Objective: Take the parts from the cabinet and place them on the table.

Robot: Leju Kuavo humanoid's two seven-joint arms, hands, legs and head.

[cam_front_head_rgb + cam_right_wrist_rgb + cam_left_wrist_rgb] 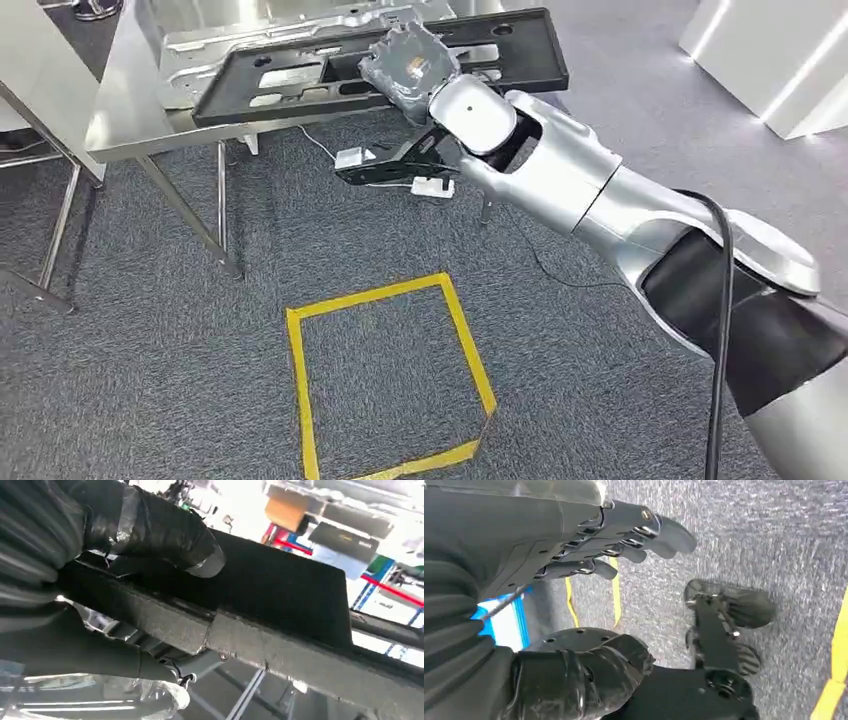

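Observation:
My right hand (412, 70) grips a long black flat part (300, 72) with cut-outs, holding it over the near edge of a steel table (120, 110). A silver stamped metal part (260, 40) lies on that table behind the black one. In the right wrist view my thumb (165, 530) lies across the black part (280, 590), with the fingers under its edge. My left hand (574, 555) hangs over the grey carpet with its fingers spread and nothing in them.
A square of yellow tape (385, 375) marks the carpet in front of me. A white power strip (432, 185) with a cable lies under the table. The table's thin legs (190, 215) stand at the left. White cabinets (770, 60) stand at the far right.

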